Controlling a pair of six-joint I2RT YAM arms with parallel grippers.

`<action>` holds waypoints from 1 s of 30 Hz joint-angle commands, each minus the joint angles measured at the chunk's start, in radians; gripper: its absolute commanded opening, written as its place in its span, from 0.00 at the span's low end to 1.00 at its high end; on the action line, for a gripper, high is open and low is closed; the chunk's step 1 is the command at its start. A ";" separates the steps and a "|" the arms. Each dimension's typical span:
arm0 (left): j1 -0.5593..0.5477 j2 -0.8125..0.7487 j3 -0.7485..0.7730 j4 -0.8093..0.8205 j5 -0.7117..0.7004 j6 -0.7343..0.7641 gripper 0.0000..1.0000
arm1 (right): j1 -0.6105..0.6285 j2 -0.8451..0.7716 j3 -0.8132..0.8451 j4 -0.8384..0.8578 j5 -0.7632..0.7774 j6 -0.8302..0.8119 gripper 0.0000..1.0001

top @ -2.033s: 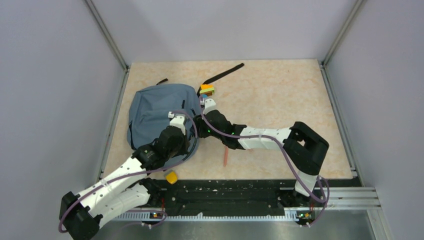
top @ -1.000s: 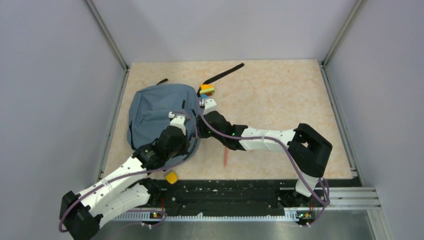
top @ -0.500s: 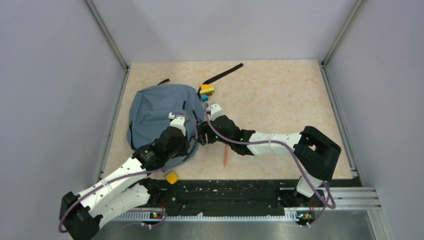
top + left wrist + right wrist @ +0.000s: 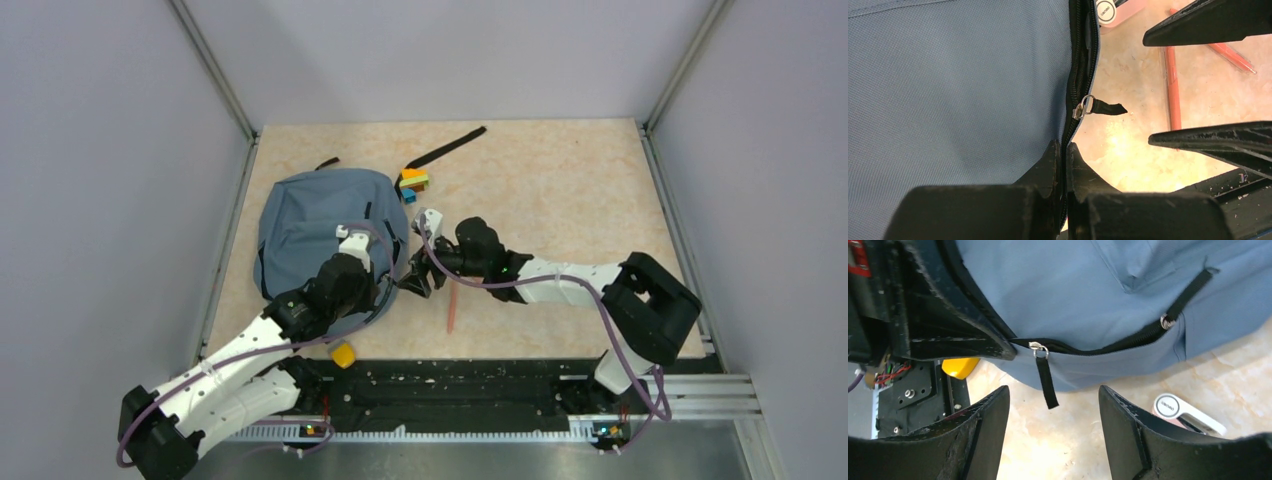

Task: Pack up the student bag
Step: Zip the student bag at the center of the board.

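Bag: soft slate-blue fabric backpack (image 4: 305,225), lying flat on the left half of the tabletop (image 4: 560,190), zip seam turned toward the middle of the table.
Left tool: left tool (image 4: 1064,150) clenched on the backpack's zip edge, just below the silver zip slider (image 4: 1083,106).
Right tool: right tool (image 4: 1053,390) released, jaws spread either side of the black fabric pull tab (image 4: 1046,382), touching nothing.
Waiting goods: coral pen (image 4: 452,310) just beside the bag; small yellow block (image 4: 343,354) at the near edge.
Step in hand: likely working the zip, ahead of loading.
Next move: probably pinching the pull tab squarely, then drawing it along the track against the left tool's anchoring hold.
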 commanded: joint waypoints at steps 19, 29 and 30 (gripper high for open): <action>-0.005 0.009 0.018 0.025 0.029 0.005 0.00 | 0.094 0.144 0.161 -0.060 0.067 -0.173 0.41; -0.005 0.013 0.011 0.034 0.032 0.007 0.00 | 0.093 0.125 0.175 -0.025 0.165 -0.141 0.00; -0.005 0.013 0.010 0.033 0.028 0.009 0.00 | 0.094 0.111 0.175 -0.031 0.190 -0.139 0.00</action>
